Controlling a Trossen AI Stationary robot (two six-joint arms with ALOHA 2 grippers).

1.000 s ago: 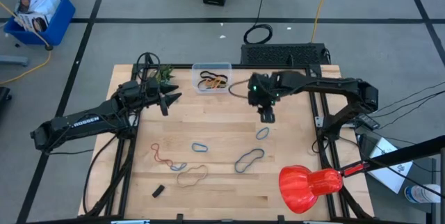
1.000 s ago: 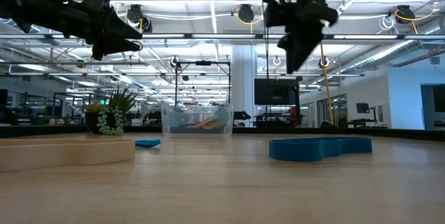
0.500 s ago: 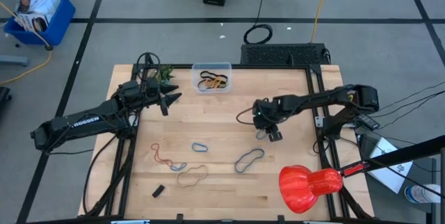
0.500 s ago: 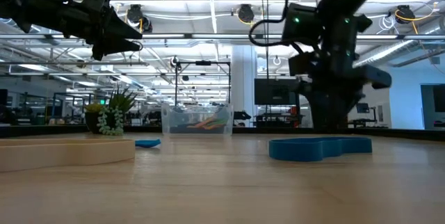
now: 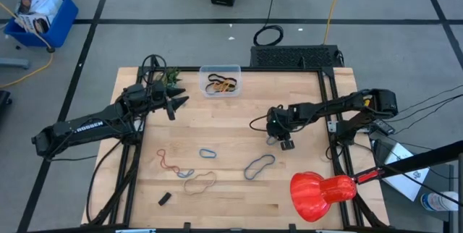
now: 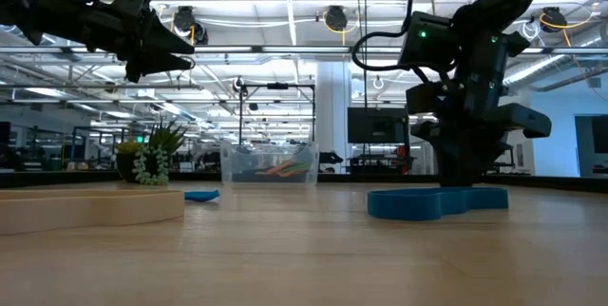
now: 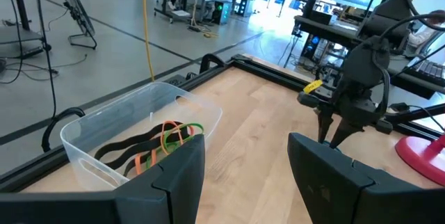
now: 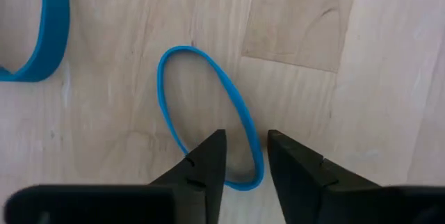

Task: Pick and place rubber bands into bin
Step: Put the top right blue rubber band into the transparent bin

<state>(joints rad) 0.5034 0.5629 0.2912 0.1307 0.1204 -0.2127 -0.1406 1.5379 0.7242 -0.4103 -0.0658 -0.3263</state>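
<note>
My right gripper [image 5: 277, 140] points down at the table at centre right, open. In the right wrist view its fingers stand astride one side of a thin blue rubber band [image 8: 208, 106] lying flat, one finger inside the loop and one outside. My left gripper [image 5: 181, 103] is open and empty, held high near the clear bin [image 5: 221, 79], which holds black, orange and green bands [image 7: 163, 140]. More bands lie flat on the table: red [image 5: 168, 161], small blue [image 5: 208, 152], tan [image 5: 199, 183], grey-blue [image 5: 259, 166]. My right gripper has the blue band's side strand [image 8: 256, 156], near the loop's end, in the gap between its open fingers, which come from above, pointing down, across the strand. I cannot tell whether the fingers touch the band. The band lies flat on the table.
A small black block [image 5: 164, 198] lies at the near left. A red bulb-shaped object [image 5: 322, 193] stands at the near right. A small plant [image 5: 170, 79] stands beside the bin. A thicker blue band [image 8: 42, 36] lies close to the right gripper.
My right gripper has gone from high beside the bin toward the table's near edge and down to the table top, still pointing down, over the blue band. The bands lie as before.
</note>
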